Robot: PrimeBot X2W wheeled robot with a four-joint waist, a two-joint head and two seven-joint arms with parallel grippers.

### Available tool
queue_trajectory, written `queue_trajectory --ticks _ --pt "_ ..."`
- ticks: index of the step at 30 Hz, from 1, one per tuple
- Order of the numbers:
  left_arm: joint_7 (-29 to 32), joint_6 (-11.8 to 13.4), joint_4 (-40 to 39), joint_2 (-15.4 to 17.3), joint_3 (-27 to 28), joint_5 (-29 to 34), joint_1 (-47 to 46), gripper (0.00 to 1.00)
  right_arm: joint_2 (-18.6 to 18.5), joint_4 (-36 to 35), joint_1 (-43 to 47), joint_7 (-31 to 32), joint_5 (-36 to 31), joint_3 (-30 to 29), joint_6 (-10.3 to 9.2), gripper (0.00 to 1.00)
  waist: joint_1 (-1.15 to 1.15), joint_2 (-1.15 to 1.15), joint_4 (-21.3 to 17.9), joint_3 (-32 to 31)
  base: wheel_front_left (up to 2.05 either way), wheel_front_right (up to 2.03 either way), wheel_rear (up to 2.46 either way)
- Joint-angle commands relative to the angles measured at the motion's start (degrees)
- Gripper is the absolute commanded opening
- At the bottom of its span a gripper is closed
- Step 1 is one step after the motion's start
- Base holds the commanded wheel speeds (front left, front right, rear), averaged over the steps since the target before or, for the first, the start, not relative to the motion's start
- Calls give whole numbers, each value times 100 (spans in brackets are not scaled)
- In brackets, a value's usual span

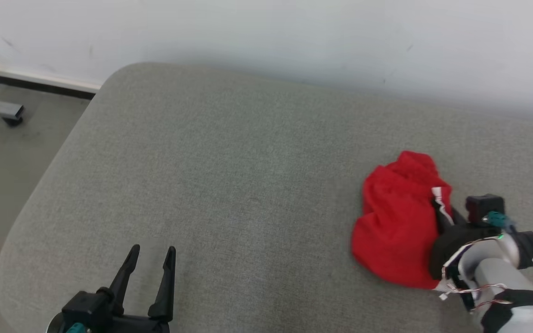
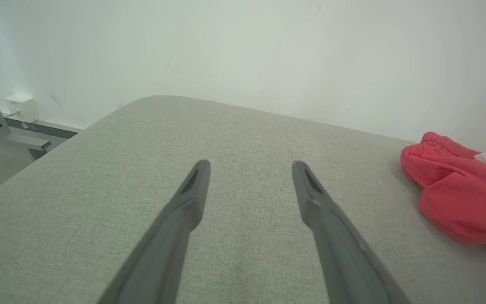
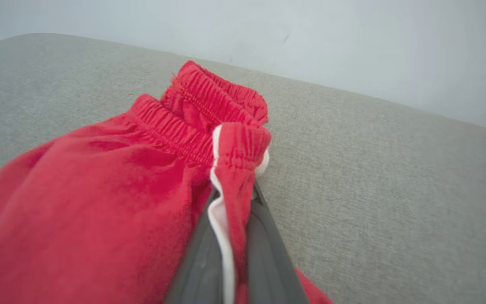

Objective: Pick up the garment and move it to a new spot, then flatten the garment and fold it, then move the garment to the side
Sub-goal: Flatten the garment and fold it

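Note:
A red garment (image 1: 398, 222) with a white side stripe and elastic waistband lies bunched on the grey cushion at the right. My right gripper (image 1: 442, 208) is shut on the garment's striped edge near the waistband; in the right wrist view the red garment (image 3: 99, 202) is pinched between the two dark fingers (image 3: 264, 249). My left gripper (image 1: 151, 259) stands open over bare cushion at the lower left, far from the cloth. The left wrist view has its spread fingers (image 2: 184, 211) above the fabric surface, with the garment (image 2: 458, 194) off to the right.
The grey upholstered cushion (image 1: 229, 185) has a rounded far-left corner and drops to the floor (image 1: 7, 152) on the left. A white wall (image 1: 294, 37) runs behind it. A metal frame foot (image 1: 3, 111) rests on the floor at the far left.

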Motion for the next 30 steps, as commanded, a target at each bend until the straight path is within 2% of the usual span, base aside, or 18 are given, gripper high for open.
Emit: queue_trajectory --ticks 1,4,8,14,15,23,24,25,30 --pt "-3 10 3 -8 11 84 96 100 -176 -24 -21 -69 59 -45 -17 0 0 -1 -177 -245 0 0 0" --pt "-3 10 -4 -41 -6 101 184 100 -348 -201 -80 -126 78 -43 -17 0 0 -1 -252 -404 0 0 0" --pt "-3 10 -13 -92 22 117 296 100 -362 -712 -24 -141 3 195 -17 0 0 -1 -318 -612 0 0 0" --pt "-3 9 -31 -159 57 114 386 100 2 -1226 339 -135 -173 825 -17 0 0 -1 -262 -711 0 0 0" --pt "-3 9 -31 -159 57 114 386 100 2 -1226 339 -135 -173 825 -17 0 0 -1 -262 -711 0 0 0" --pt "-3 9 0 -214 85 100 489 100 725 -1194 860 -137 15 1477 -17 0 0 -1 -81 -693 0 0 0" --pt "-3 9 8 -215 94 101 496 100 774 -1181 908 -137 22 1517 -17 45 0 -1 -66 -688 0 0 0" --pt "-3 9 11 -219 89 104 494 100 811 -1171 953 -137 36 1564 -17 100 0 -1 -47 -681 0 0 0" --pt "-3 9 24 -221 172 109 492 100 892 -1341 1097 -137 188 1617 -17 100 0 -1 -103 -682 0 0 0"
